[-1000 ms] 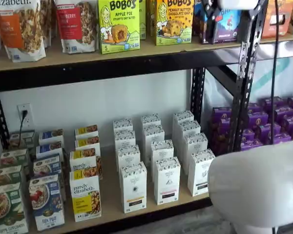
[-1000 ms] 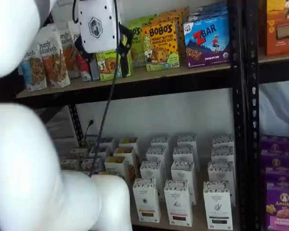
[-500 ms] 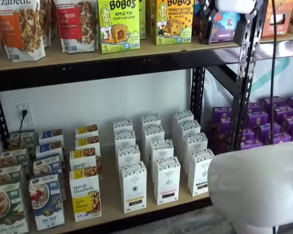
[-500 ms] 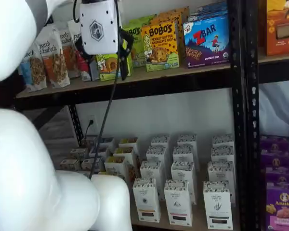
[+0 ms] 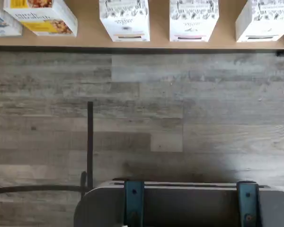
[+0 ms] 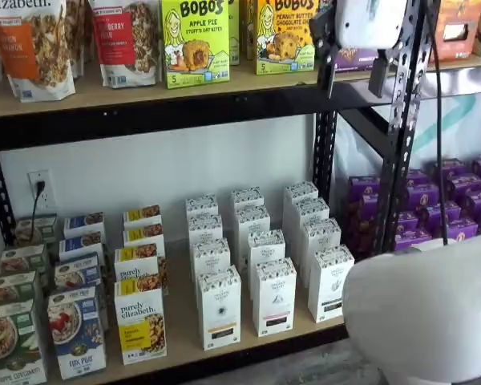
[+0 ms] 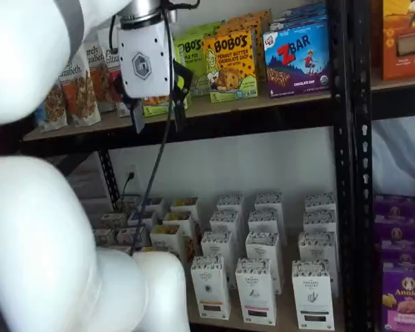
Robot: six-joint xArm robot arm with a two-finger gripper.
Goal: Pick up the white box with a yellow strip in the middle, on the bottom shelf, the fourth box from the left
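Observation:
The white box [image 6: 219,307] with a thin yellow strip stands at the front of the bottom shelf [image 6: 180,325], heading its column of like white cartons. It also shows in the other shelf view as the white box [image 7: 209,287] and in the wrist view as the white box [image 5: 124,19] at the board's edge. My gripper [image 6: 353,79] hangs high, level with the upper shelf's front edge and far above the box. Its white body and two black fingers [image 7: 137,116] show in both shelf views. A plain gap parts the fingers of the gripper [image 7: 158,119], and nothing is between them.
Granola boxes [image 6: 140,323] stand left of the white cartons, purple boxes [image 6: 445,200] right of a black upright [image 6: 401,120]. Bobo's boxes [image 6: 194,40] line the upper shelf. My arm's white link [image 6: 425,309] fills the foreground. The wrist view shows grey plank floor [image 5: 180,109].
The gripper has dropped from the views' top edge, so its body and both fingers now hang in front of the upper shelf's edge. The boxes have not moved.

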